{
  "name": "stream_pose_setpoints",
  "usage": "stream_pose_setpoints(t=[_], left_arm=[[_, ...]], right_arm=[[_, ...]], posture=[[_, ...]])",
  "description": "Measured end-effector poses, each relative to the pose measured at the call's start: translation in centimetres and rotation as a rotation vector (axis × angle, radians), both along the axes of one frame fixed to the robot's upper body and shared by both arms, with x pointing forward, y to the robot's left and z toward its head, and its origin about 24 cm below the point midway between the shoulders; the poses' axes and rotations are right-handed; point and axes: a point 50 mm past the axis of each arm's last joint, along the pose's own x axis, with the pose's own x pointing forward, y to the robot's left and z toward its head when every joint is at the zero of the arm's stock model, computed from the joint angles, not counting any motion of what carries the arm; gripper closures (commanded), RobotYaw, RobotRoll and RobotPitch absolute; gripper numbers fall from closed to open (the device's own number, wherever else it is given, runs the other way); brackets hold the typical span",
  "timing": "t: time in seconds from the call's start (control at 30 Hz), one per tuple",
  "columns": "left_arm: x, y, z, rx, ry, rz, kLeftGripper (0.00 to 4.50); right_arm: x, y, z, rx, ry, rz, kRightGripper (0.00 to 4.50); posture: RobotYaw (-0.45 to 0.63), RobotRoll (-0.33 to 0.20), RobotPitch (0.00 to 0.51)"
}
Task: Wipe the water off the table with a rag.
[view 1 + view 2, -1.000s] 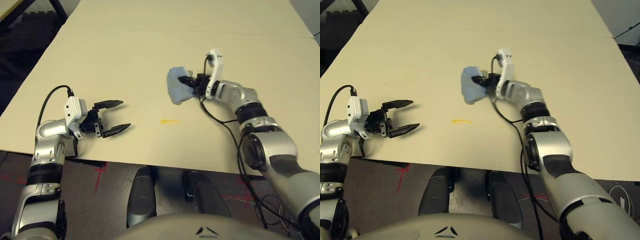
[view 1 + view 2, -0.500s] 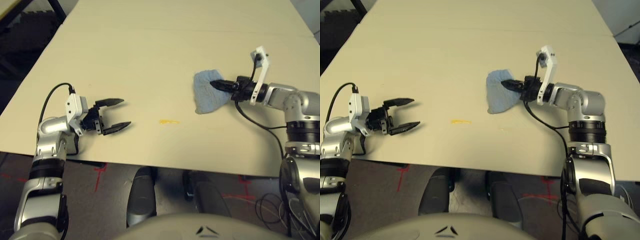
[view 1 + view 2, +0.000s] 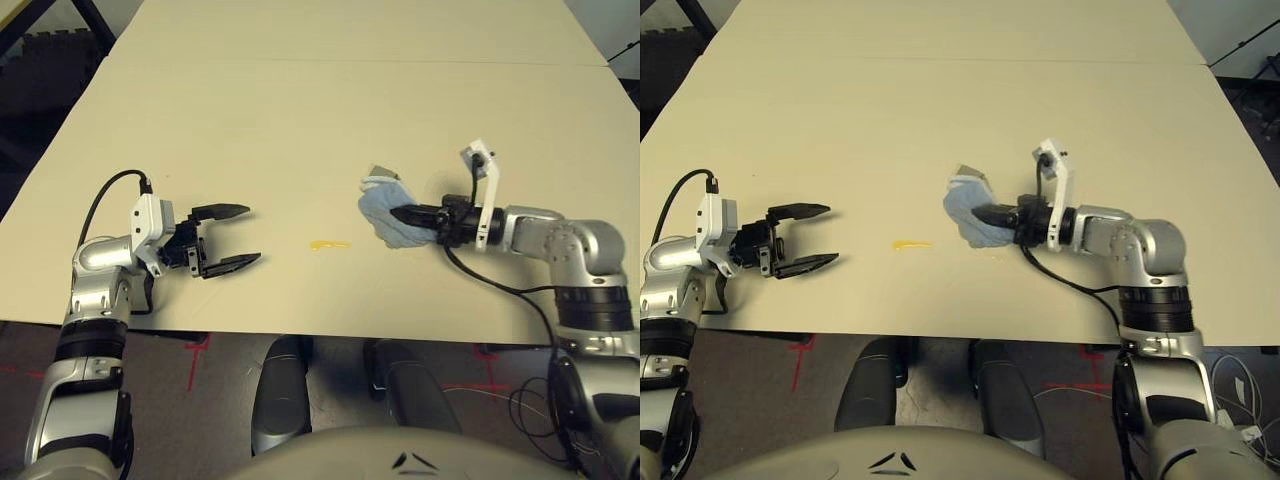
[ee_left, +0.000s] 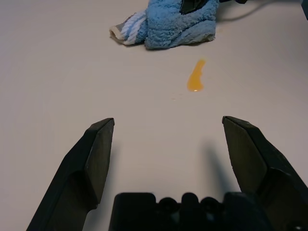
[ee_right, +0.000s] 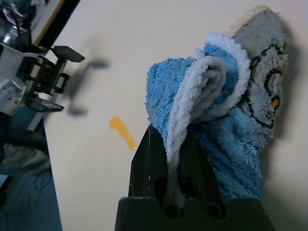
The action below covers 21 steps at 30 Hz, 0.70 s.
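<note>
- The water, a small yellow-orange streak, is lying between the two tools, off the left tool's fingertips and near the rag, apart from both.
- The rag is resting on the counter, bunched and folded, a little farther out than the water; its blue cloth is showing whitish edging and a grey patch with black outlines.
- The left tool is standing open and empty, its two black fingers spread wide above the counter.
- The right tool is gripping the rag, its fingers closing on a pinched fold, with cloth bulging out around the tips.
- The left arm is coming up from the near edge and bending inward, pointing its tool toward the robot's right.
- The right arm is bending inward likewise, pointing its tool toward the robot's left.
- Red marks are showing on the dark floor below the near edge.
- The pale beige counter is stretching away, with a thin seam running across its far part.
- Beyond the far left corner, a dark bar is slanting.
</note>
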Motion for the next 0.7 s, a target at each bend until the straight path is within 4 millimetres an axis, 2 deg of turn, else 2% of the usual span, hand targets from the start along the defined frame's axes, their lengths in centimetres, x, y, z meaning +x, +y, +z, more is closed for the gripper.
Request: stream_pose_setpoints(t=[0.13,0.47,0.7], left_arm=[[-0.2,0.1,-0.1,0.002,0.003,0.002,0.0],[-0.8,0.2,-0.3,0.007,0.017,0.013,0.0],[-1.3,0.5,-0.2,0.024,0.025,0.023,0.0]], right_arm=[[0.0,2.1,-0.3,0.031,0.009,0.049,4.48],[-0.6,9.5,-0.8,0.074,0.045,0.314,4.48],[-0.5,13.0,-0.7,0.08,0.03,0.402,4.48]], posture=[[0.24,0.0,0.232],[0.27,0.0,0.257],[0.28,0.0,0.261]])
